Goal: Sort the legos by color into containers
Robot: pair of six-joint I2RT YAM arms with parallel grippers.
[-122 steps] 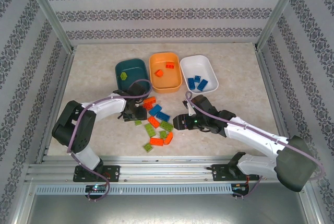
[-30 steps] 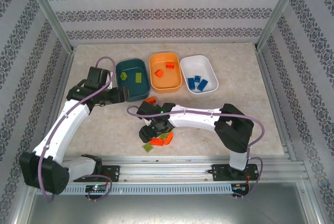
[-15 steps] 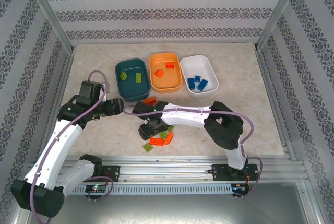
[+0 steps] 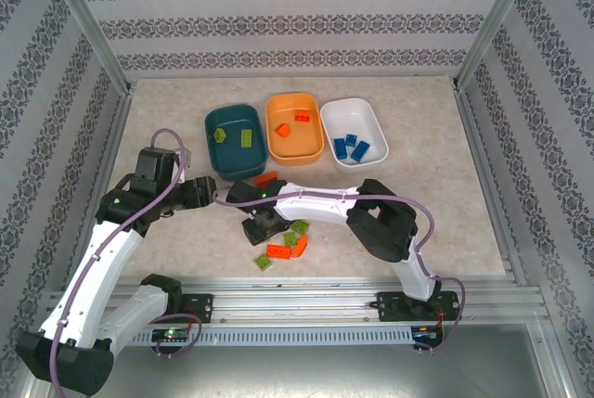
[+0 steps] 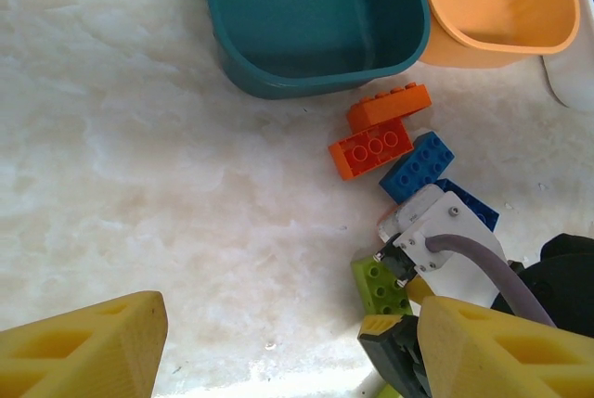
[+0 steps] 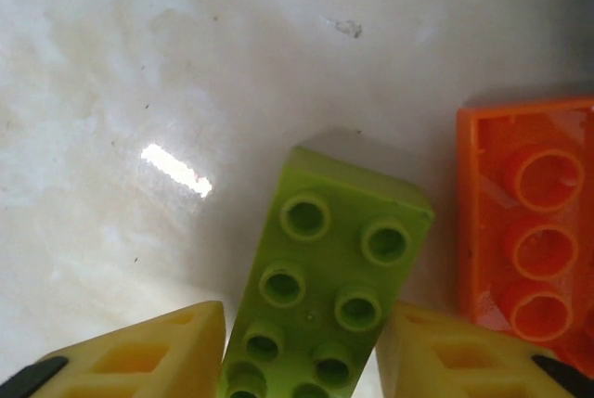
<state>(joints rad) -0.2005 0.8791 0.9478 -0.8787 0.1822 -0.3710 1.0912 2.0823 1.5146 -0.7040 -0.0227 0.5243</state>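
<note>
Three containers stand in a row at the back: a teal tub (image 4: pixel 235 143) with two lime green legos (image 4: pixel 246 136), an orange tub (image 4: pixel 294 129) with orange legos (image 4: pixel 303 118), and a white tub (image 4: pixel 354 124) with blue legos (image 4: pixel 351 146). More loose legos (image 4: pixel 277 251) lie on the table in front. My right gripper (image 6: pixel 302 361) is down among them, its yellow fingers (image 6: pixel 139 352) closing around a lime green lego (image 6: pixel 325 277) lying on the table. My left gripper (image 5: pixel 288 361) hovers open over bare table just left of the pile (image 4: pixel 212 191).
Beside the lime green lego lies an orange lego (image 6: pixel 529 231). Orange legos (image 5: pixel 371 149) and blue legos (image 5: pixel 418 166) lie under the teal tub's near rim (image 5: pixel 316 83). The right arm (image 4: pixel 316 201) stretches across the pile. Bare marble table (image 4: pixel 167 110) lies to the left.
My left gripper has drawn back from the teal tub toward the near left. My right gripper has shifted a little left and is closing its fingers around the lime green lego.
</note>
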